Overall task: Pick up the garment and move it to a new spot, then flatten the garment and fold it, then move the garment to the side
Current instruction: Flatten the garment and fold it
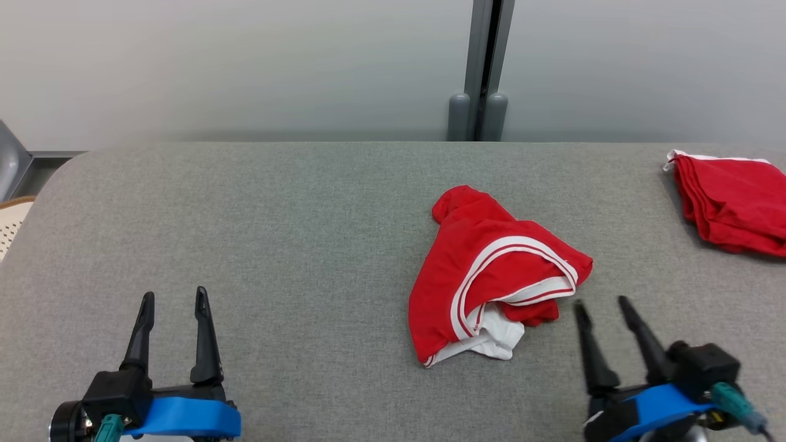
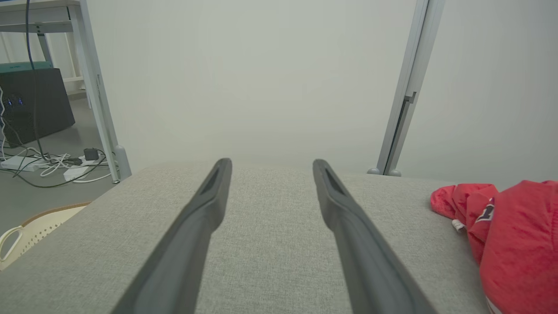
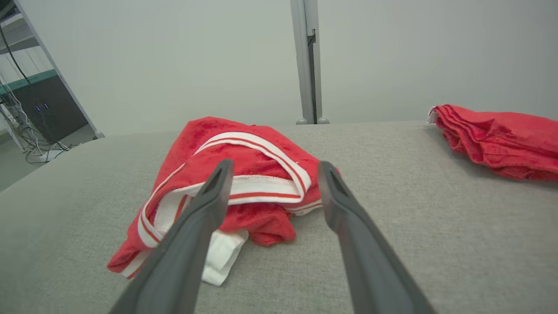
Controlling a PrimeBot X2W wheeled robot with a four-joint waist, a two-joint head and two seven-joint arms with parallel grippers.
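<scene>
A crumpled red garment (image 1: 485, 276) with white stripes lies a little right of the middle of the grey table (image 1: 276, 245). In the right wrist view the garment (image 3: 244, 183) sits just beyond the fingertips. My right gripper (image 1: 600, 302) stands open at the lower right, its tips close to the garment's near right edge, nothing between its fingers. My left gripper (image 1: 174, 298) stands open at the lower left, well apart from the cloth. The left wrist view shows its fingers (image 2: 205, 209) over bare table, with the garment (image 2: 514, 235) at its right edge.
A second red cloth (image 1: 734, 199), folded, lies at the table's far right edge and shows as a folded cloth (image 3: 497, 139) in the right wrist view. A grey post (image 1: 482, 67) stands behind the table. Cables (image 2: 52, 161) and a woven basket (image 2: 30, 226) are on the floor to the left.
</scene>
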